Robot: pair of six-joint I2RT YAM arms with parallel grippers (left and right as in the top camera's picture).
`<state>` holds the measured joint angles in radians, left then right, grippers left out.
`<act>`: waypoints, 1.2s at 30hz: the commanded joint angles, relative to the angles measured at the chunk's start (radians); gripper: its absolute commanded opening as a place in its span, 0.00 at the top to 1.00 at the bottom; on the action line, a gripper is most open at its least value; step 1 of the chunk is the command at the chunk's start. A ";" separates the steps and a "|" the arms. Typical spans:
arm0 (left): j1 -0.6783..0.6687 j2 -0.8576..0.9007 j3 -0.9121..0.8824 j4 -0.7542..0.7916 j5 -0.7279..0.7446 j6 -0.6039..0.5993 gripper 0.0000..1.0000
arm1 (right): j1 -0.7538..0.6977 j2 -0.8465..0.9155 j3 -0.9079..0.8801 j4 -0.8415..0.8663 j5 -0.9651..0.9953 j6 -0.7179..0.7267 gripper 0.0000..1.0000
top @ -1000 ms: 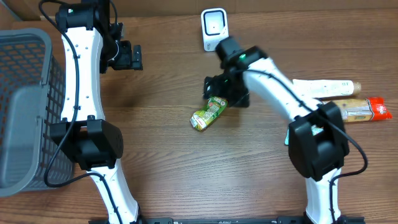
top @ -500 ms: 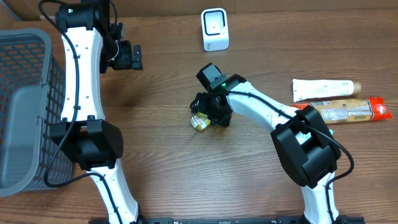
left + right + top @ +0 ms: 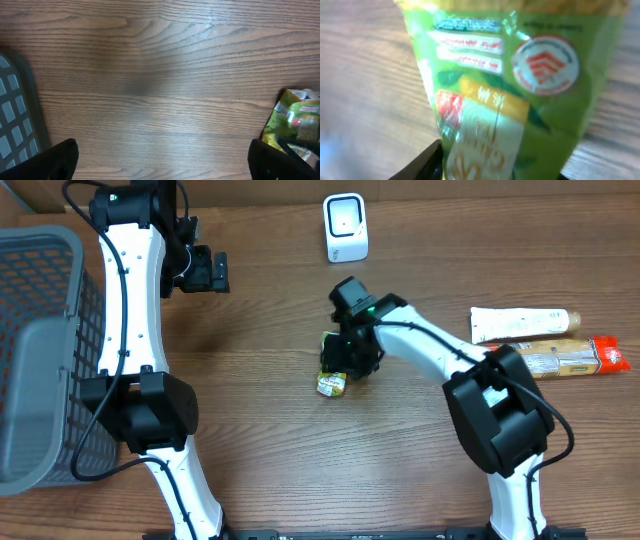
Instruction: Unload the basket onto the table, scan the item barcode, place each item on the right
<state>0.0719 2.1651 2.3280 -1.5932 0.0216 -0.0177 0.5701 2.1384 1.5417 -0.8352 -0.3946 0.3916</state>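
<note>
The item is a green and yellow snack packet (image 3: 332, 383) lying on the wooden table just below my right gripper (image 3: 345, 360). In the right wrist view the packet (image 3: 520, 90) fills the frame between the fingers of the right gripper (image 3: 492, 167). The left finger (image 3: 422, 162) presses against its edge, and the jaws are closing on it. The white barcode scanner (image 3: 345, 227) stands at the back of the table. My left gripper (image 3: 212, 272) hovers open at the back left, and in its own view the left gripper (image 3: 162, 160) holds nothing. The packet (image 3: 295, 120) shows at that view's right edge.
A grey mesh basket (image 3: 40, 350) stands at the left edge, its corner (image 3: 15, 115) in the left wrist view. A white tube (image 3: 520, 323) and an orange-red packet (image 3: 570, 358) lie at the right side.
My right gripper came down from beside the scanner onto the packet and is closing on it. The packet has turned from slanted to nearly upright in the overhead view. The left arm has not moved.
</note>
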 commanded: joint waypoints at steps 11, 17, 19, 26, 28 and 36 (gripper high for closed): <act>-0.007 0.008 -0.003 0.001 -0.003 0.018 0.01 | -0.134 -0.018 0.064 -0.115 -0.122 -0.457 0.34; -0.007 0.008 -0.003 0.001 -0.003 0.018 0.00 | -0.038 -0.033 0.110 -0.158 -0.085 -0.164 0.23; -0.007 0.008 -0.003 0.001 -0.003 0.018 0.00 | 0.000 -0.032 0.101 -0.154 0.018 -0.023 0.20; -0.007 0.008 -0.003 0.001 -0.003 0.018 0.01 | 0.102 -0.032 0.021 -0.092 0.298 0.216 0.27; -0.007 0.008 -0.003 0.002 -0.003 0.018 0.00 | 0.103 -0.032 0.002 -0.069 0.299 0.216 0.35; -0.007 0.008 -0.003 0.001 -0.003 0.018 0.00 | 0.102 -0.032 -0.034 -0.025 0.295 0.206 0.76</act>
<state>0.0719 2.1651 2.3280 -1.5932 0.0216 -0.0181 0.6796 2.1250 1.5311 -0.8726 -0.1486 0.5938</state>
